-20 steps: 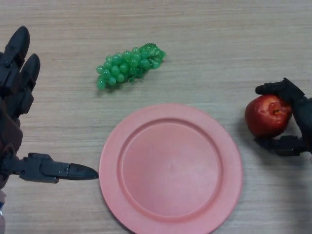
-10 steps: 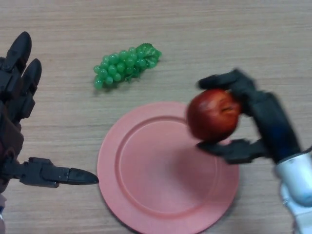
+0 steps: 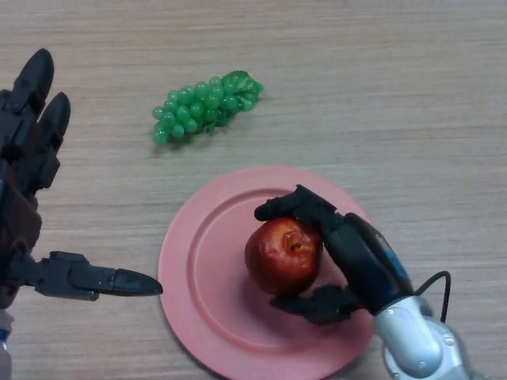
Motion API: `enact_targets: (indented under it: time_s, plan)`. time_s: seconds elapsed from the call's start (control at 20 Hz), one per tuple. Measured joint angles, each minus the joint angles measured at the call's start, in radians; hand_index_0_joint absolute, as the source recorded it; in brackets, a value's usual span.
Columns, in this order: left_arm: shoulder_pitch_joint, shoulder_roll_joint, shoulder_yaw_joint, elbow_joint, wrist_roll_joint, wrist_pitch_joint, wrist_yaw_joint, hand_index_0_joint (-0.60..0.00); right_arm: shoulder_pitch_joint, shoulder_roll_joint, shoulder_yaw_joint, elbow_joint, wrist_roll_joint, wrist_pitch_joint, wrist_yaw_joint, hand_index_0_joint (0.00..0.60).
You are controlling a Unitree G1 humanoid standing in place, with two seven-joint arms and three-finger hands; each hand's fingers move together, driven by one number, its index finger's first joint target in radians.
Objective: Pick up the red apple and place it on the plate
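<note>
Left hand (image 3: pixel 32 198) cut off by left edge. Apple (image 3: pixel 283 255) and right hand (image 3: pixel 348 253) hide part of plate (image 3: pixel 190 261).

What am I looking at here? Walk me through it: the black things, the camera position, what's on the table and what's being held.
This is one picture, taken from a camera on a humanoid robot's head, looking down at a wooden table.

The black shapes are the machine's two hands. Each robot hand has a thumb and thick fingers. The left robot hand comes in from the picture's left side; it is open, fingers straight, holding nothing, beside the plate.

The right robot hand comes in from the lower right. Its fingers and thumb curl round a red apple, holding it over the middle of a pink plate. Whether the apple rests on the plate or hangs just above it cannot be told.

Beyond the plate lies a bunch of green grapes, untouched.
</note>
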Motion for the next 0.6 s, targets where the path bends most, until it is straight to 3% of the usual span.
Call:
enact_targets:
  time_s: [0.15, 0.25, 0.4, 0.45, 0.5, 0.6]
  plan:
    - [0.004, 0.000, -0.015, -0.003, -0.008, 0.000, 0.000, 0.000, -0.027, 0.000, 0.029, 0.057, -0.041, -0.006, -0.024, 0.600]
    - [0.005, 0.000, -0.011, -0.003, -0.008, 0.000, 0.000, 0.000, -0.043, 0.000, 0.027, 0.067, -0.095, 0.007, -0.078, 0.600]
    - [0.011, 0.000, -0.011, -0.002, -0.009, 0.000, 0.000, 0.000, -0.048, 0.000, 0.026, 0.075, -0.142, 0.007, -0.088, 0.250]
    - [0.012, 0.000, -0.011, -0.002, -0.008, -0.001, 0.000, 0.000, -0.048, 0.000, 0.026, 0.075, -0.142, 0.007, -0.088, 0.100]
    - [0.014, 0.000, -0.011, -0.002, -0.008, -0.001, 0.000, 0.000, -0.047, 0.000, 0.026, 0.067, -0.142, 0.011, -0.086, 0.003]
    - [0.020, -0.001, -0.012, -0.002, -0.005, -0.002, 0.000, 0.000, -0.047, 0.000, 0.023, -0.004, -0.142, 0.033, -0.067, 0.000]
